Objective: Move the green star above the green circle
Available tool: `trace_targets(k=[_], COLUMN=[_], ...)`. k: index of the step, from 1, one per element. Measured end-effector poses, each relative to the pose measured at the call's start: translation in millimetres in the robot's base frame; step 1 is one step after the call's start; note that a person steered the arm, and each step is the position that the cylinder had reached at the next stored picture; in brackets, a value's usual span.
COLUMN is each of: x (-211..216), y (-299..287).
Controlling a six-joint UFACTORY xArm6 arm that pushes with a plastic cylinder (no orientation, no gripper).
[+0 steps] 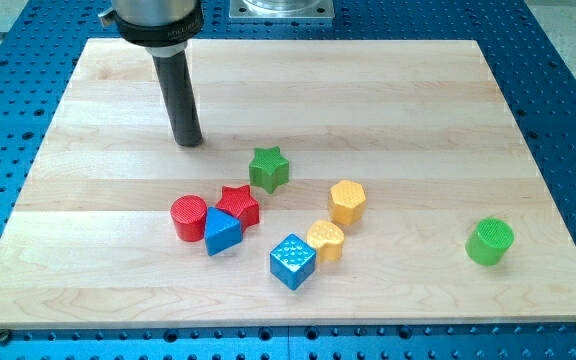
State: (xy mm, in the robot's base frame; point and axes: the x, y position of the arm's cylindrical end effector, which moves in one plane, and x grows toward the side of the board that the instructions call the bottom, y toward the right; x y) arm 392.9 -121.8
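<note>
my tip (188,141): a plain rod without jaws, holds nothing, touches no block | green star (268,168): toward the view's right and slightly lower, apart from my tip | green circle (490,241): far at the view's right, well apart from star

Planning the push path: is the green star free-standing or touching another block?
Free-standing. The green star has bare board all round it; the red star sits just below-left, apart. My tip is up-left, not touching.
</note>
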Motion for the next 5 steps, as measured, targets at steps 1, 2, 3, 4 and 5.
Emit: trace_targets(k=[1,2,3,4,5], x=[14.5,44.1,57.9,57.9,63.6], y=[0.3,2.8,21.5,31.9,65.8])
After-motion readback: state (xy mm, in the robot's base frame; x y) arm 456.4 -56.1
